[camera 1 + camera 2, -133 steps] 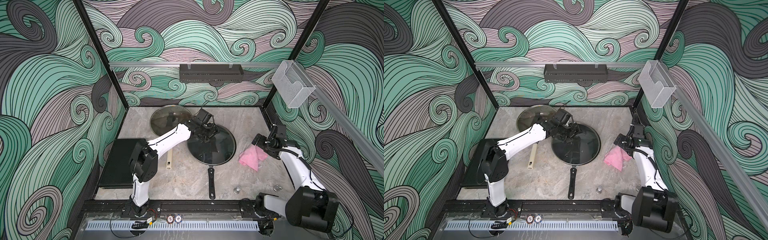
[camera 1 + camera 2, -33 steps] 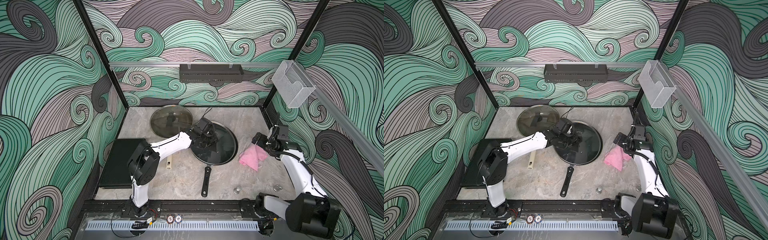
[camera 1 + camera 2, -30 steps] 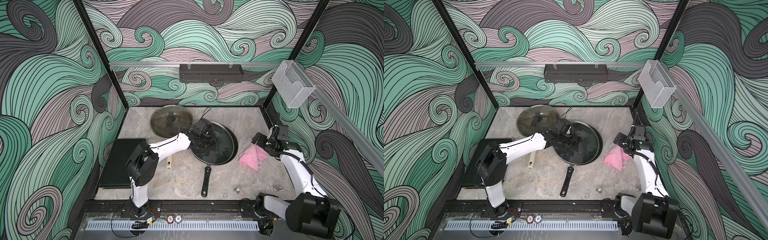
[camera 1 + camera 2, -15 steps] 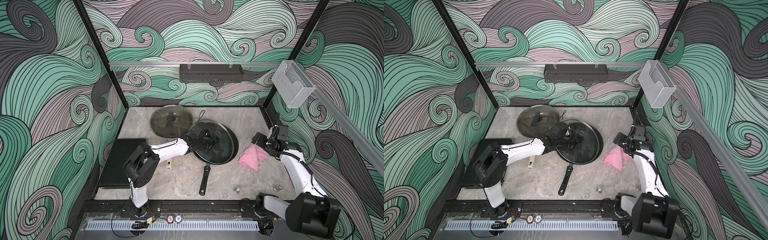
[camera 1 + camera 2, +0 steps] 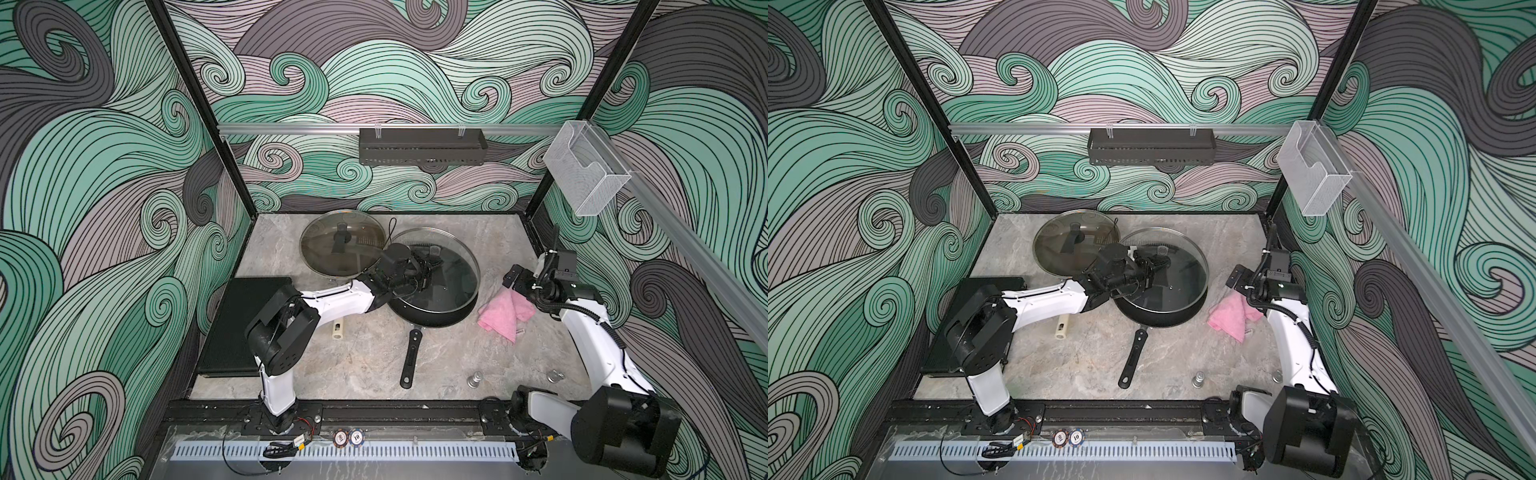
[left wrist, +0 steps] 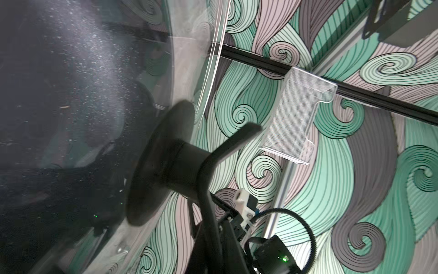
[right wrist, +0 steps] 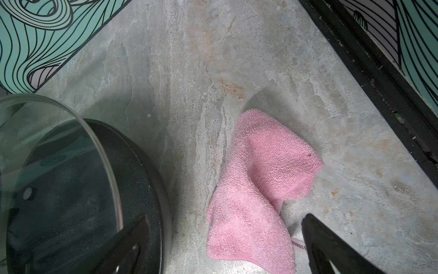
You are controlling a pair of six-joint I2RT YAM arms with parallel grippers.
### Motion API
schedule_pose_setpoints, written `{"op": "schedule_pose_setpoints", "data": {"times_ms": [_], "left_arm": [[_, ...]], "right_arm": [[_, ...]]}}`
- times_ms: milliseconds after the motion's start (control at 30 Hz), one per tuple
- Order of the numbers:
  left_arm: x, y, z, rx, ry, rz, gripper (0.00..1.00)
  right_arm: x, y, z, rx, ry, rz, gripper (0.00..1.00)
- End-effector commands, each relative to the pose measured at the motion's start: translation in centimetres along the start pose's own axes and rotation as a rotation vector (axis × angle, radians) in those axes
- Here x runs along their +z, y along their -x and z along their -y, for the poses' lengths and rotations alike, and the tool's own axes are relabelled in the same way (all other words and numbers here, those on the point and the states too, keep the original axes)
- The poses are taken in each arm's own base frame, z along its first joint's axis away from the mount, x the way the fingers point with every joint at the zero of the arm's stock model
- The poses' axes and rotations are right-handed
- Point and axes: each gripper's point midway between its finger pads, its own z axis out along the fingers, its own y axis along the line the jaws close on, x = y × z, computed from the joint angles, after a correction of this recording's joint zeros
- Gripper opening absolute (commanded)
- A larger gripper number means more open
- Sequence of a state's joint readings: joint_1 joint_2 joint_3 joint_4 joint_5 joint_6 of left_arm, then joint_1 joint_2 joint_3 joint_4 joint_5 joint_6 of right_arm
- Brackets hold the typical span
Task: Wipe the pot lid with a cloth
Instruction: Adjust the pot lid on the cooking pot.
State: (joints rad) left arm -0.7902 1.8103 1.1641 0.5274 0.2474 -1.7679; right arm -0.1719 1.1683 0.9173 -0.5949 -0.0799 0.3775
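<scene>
Near edge: 2 small metal knobs (image 5: 475, 379) stand well apart on the stone table (image 5: 365, 374); beyond them lie 1 beige cylinder (image 5: 338, 328) and, at left, 1 black slab (image 5: 245, 324).

Middle right: the cloth (image 5: 503, 313), 1 pink towel, lies crumpled on the table just right of the frying pan (image 5: 436, 318), untouched; the right gripper (image 5: 514, 286) hovers over its far end, jaws spread wide and holding nothing, the cloth lying between and beyond the fingers in the right wrist view.

Middle: 1 pan, handle toward the near edge; the pot lid (image 5: 453, 282) leans tilted over it, one rim raised; the left gripper (image 5: 417, 277) sits at the lid's centre, jaws fully closed on its black knob (image 6: 166, 163).

Far: a second glass lid (image 5: 343, 249) rests flat, giving 2 lids in all.

Step, as judged: the lid is being presented and wiping has not begun; the next move calls for the left gripper to lower the lid back onto the pan and let go.
</scene>
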Motion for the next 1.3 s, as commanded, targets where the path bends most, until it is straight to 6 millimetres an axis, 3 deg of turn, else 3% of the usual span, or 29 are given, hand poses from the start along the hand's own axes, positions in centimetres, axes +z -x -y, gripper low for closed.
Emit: {"op": "schedule_pose_setpoints", "data": {"times_ms": [0,200,467,600,767,967,1133,1267], "left_arm": [[-2.0,-2.5,10.0,0.035,-0.386,-0.089,0.00],[-1.7,-2.5,10.0,0.002,-0.406,-0.099,0.00],[-1.6,-1.8,6.2,-0.101,-0.341,-0.092,0.00],[-0.9,-1.9,6.6,-0.136,-0.421,-0.122,0.00],[-1.1,-2.2,6.3,-0.077,-0.345,-0.109,0.00],[-1.2,-1.9,2.8,-0.122,-0.255,-0.090,0.00],[-1.5,-1.9,1.7,-0.057,-0.177,-0.064,0.00],[-0.7,-1.6,0.1,-0.123,-0.201,-0.081,0.00]], "right_arm": [[-0.1,-0.1,-0.2,-0.008,0.010,0.006,0.99],[-0.2,-0.2,0.0,-0.012,0.004,0.007,0.99],[0.0,0.0,-0.2,-0.010,0.008,-0.001,0.99],[0.0,-0.3,-0.3,-0.010,0.014,-0.009,0.99],[-0.1,-0.5,-0.4,-0.019,0.024,-0.019,0.99],[0.0,-0.4,-0.6,-0.017,0.028,-0.027,0.99],[0.0,-0.4,-0.6,-0.018,0.028,-0.025,0.99],[0.0,-0.4,-0.6,-0.019,0.030,-0.025,0.99]]}}
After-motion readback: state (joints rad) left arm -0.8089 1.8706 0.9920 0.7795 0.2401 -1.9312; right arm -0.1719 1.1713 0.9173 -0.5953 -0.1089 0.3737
